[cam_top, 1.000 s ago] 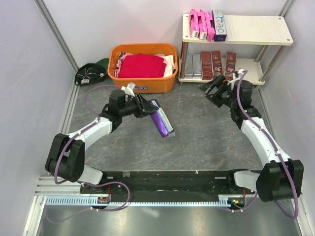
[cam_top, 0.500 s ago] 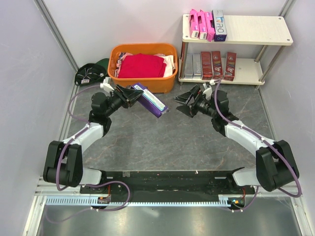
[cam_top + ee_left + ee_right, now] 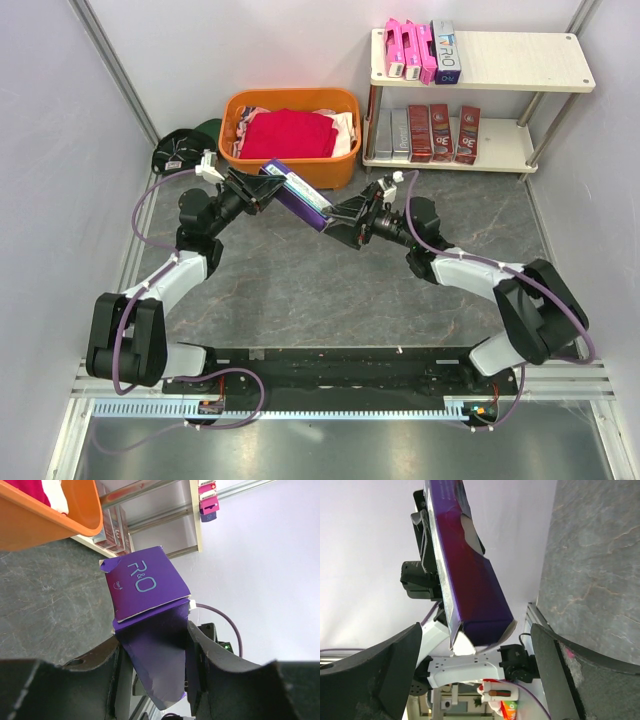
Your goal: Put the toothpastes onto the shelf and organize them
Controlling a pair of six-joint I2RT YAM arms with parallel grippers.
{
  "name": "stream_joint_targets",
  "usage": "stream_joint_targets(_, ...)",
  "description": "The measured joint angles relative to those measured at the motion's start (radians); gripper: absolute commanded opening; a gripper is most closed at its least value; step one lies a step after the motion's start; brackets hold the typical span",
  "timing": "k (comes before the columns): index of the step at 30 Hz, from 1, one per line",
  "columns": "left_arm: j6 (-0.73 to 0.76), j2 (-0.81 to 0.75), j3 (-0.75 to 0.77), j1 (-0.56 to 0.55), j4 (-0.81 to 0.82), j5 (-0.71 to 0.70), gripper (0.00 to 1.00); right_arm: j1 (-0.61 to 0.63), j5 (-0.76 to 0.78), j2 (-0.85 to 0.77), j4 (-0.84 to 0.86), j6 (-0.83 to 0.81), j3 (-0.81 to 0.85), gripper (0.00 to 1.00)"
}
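My left gripper [image 3: 270,191] is shut on a dark purple toothpaste box [image 3: 300,198] and holds it in the air in front of the basket. In the left wrist view the box [image 3: 147,587] stands out from between the fingers [image 3: 200,655], its "R&O" end facing the camera. My right gripper [image 3: 340,219] is open at the box's free end. In the right wrist view that end [image 3: 470,595] lies between the spread fingers [image 3: 555,665] without touching them. The shelf [image 3: 520,60] carries pink toothpastes [image 3: 405,50] on top, and silver-grey [image 3: 390,131] and dark red ones [image 3: 440,132] below.
An orange basket [image 3: 290,172] with a red cloth [image 3: 288,133] stands left of the shelf, just behind the held box. A black and green bundle [image 3: 185,150] lies at the far left against the wall. Grey walls close in both sides.
My left gripper has raised the purple box and swung it back toward the basket. My right arm has come left from the shelf, bringing its open fingers round the box's free end.
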Motion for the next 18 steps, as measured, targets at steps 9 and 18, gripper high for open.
stream_joint_targets(9, -0.024, 0.000, 0.000, 0.000, 0.026, 0.000, 0.44, 0.007, 0.009, 0.141, 0.336, 0.183, -0.007, 0.61)
stream_joint_targets(18, -0.052, 0.000, 0.001, 0.005, 0.078, 0.001, 0.64, 0.007, 0.016, 0.174, 0.435, 0.241, -0.008, 0.34)
